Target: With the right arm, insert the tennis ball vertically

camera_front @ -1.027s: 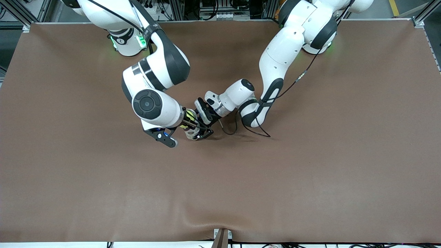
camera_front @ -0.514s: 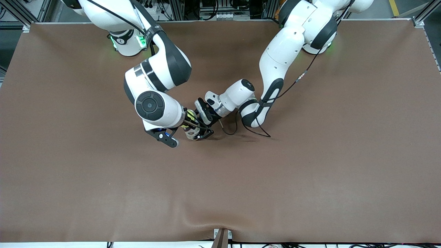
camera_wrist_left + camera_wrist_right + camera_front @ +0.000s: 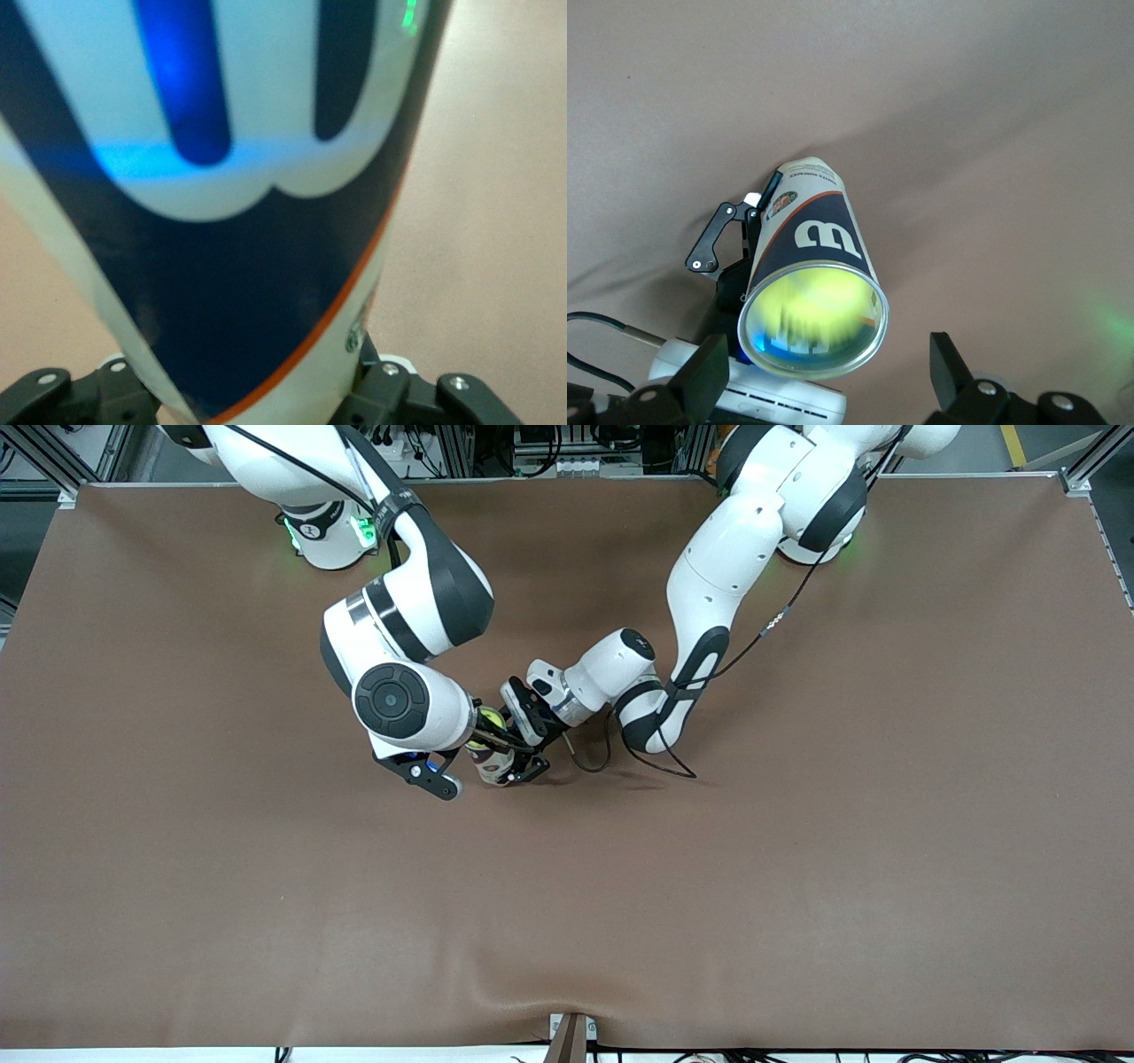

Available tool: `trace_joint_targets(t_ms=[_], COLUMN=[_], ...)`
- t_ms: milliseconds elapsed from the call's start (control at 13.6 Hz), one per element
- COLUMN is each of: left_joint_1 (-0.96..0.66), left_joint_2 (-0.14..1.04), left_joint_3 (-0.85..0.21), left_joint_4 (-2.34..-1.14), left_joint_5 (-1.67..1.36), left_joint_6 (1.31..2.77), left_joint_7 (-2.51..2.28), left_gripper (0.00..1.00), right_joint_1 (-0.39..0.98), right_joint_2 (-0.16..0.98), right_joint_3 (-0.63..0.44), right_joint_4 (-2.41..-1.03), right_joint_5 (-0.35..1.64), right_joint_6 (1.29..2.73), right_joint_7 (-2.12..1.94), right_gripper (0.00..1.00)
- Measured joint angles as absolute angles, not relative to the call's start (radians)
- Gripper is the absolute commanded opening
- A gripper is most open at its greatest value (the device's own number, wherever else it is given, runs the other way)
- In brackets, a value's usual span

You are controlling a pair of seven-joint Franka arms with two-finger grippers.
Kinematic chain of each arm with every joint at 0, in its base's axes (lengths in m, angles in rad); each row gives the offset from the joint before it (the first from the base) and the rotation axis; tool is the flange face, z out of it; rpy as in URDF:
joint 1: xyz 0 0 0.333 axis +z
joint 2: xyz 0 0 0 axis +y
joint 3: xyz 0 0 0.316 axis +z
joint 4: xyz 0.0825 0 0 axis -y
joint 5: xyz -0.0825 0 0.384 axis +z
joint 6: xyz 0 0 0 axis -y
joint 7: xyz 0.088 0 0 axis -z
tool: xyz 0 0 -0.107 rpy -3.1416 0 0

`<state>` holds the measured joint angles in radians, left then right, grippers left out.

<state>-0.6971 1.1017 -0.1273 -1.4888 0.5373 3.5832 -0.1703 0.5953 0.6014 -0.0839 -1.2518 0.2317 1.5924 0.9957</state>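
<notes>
A tall tennis ball can (image 3: 815, 235) with a dark blue and white label stands upright near the table's middle (image 3: 493, 767). My left gripper (image 3: 523, 766) is shut on its lower body, and the label (image 3: 266, 221) fills the left wrist view between the jaws of my left gripper (image 3: 248, 394). The yellow-green tennis ball (image 3: 811, 314) shows blurred inside the can's open mouth. Only a sliver of the tennis ball (image 3: 486, 716) shows in the front view. My right gripper (image 3: 828, 390) hangs over the can's mouth, open, its fingers (image 3: 700, 381) wide apart with nothing between them.
A brown mat (image 3: 797, 850) covers the table. A black cable (image 3: 660, 757) loops on it beside the left arm's wrist. The right arm's wrist (image 3: 394, 700) leans over the can from the right arm's end.
My right gripper has opened and let go of the tennis ball, which now shows in the can's mouth. The right arm has shifted slightly. The left arm has not moved.
</notes>
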Motion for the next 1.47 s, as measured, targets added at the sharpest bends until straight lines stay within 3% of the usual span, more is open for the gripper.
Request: trace_joint_targets(t_ms=[367,514,1100,1467], left_joint_1=[-0.697,-0.697,-0.665,-0.487], left_joint_2=[1.102,1.102,1.084,0.967], left_joint_3=[-0.127,-0.128,-0.127,-0.266], left_joint_4=[-1.489,-1.489,-1.571,-1.746], left_joint_5=[0.537,0.537,0.554,0.639], left_joint_6=[3.583,3.583,3.562,3.561], left_joint_7=[-0.170,-0.170,-0.170,-0.170], left_gripper=[0.79,1.00,1.00,1.00], right_joint_1=[0.588,0.555,0.241,0.084], right_joint_2=[0.595,0.558,0.294,0.274], right_joint_3=[-0.093,-0.101,-0.128,-0.128], right_joint_4=[-1.247,-1.236,-1.220,-1.222], right_joint_5=[0.232,0.231,0.157,0.081], right_joint_6=[1.587,1.548,1.306,1.320], right_joint_7=[0.993,0.956,0.548,0.287], right_gripper=[1.00,1.00,1.00,1.00])
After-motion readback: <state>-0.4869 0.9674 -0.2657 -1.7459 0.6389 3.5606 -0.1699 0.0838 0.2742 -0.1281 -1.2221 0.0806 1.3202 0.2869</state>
